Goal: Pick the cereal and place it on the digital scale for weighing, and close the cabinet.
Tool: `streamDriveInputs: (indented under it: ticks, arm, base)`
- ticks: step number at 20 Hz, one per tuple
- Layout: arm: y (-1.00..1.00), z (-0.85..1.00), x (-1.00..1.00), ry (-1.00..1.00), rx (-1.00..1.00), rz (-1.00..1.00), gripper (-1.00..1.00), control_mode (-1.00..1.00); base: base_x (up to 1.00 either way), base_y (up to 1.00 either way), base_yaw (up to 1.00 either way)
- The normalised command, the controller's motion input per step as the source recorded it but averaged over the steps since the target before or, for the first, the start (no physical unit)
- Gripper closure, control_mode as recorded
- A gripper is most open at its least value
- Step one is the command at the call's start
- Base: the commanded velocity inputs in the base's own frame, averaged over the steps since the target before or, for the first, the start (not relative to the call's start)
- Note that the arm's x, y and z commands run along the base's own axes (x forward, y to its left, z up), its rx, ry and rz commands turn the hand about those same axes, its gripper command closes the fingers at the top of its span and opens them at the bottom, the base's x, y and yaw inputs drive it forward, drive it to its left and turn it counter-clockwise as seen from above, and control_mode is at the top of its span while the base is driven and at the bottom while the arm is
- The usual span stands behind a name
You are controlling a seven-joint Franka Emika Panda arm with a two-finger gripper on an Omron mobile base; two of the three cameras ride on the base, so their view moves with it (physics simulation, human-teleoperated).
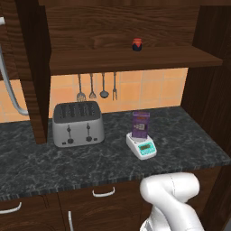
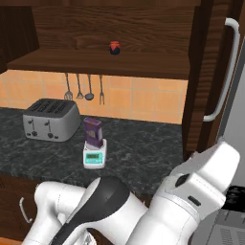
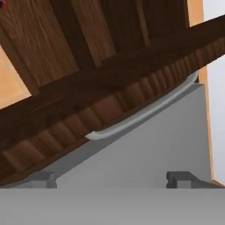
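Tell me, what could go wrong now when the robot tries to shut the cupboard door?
1. The open gripper faces the silver handle on the edge of the cabinet door at a slant, so it could slip off instead of pushing it.
2. A hard swing might shake the shelf and tip the little red jar.
3. The cereal stands on the digital scale; a wide sweep of the arm could knock it over.

The purple cereal point(image 1: 140, 124) box stands up straight on the digital scale point(image 1: 141, 146), a small white scale with a teal front, on the dark counter. Above, the dark brown cabinet point(image 1: 126, 31) is open, and its doors with long silver handles stand swung out.
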Motion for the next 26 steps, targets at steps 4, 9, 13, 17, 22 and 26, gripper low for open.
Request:
streamDriveInputs:
  ticks: [4, 9, 13, 17, 22, 26]
  arm:
    - [0.01, 0.28, 0.14, -0.23, 0.00, 0.10, -1.00, -1.00]
    - [0.09, 0.18, 0.34, -0.13, 0.00, 0.10, -1.00, -1.00]
    - [0.45, 0.23, 0.32, -0.14, -0.01, 0.12, -1.00, -1.00]
    - [0.26, 0.22, 0.13, -0.10, -0.01, 0.09, -1.00, -1.00]
    - [-0.07, 0.16, -0.11, -0.04, 0.00, 0.04, -1.00, -1.00]
    - [-0.98, 0.00, -0.56, 0.00, 0.00, 0.00, -1.00, -1.00]
  base:
    - [0.00, 0.00, 0.00]
    - [0.00, 0.00, 0.00]
    - [0.00, 0.00, 0.00]
    - [0.00, 0.00, 0.00]
    - [0.00, 0.00, 0.00]
    - [0.00, 0.00, 0.00]
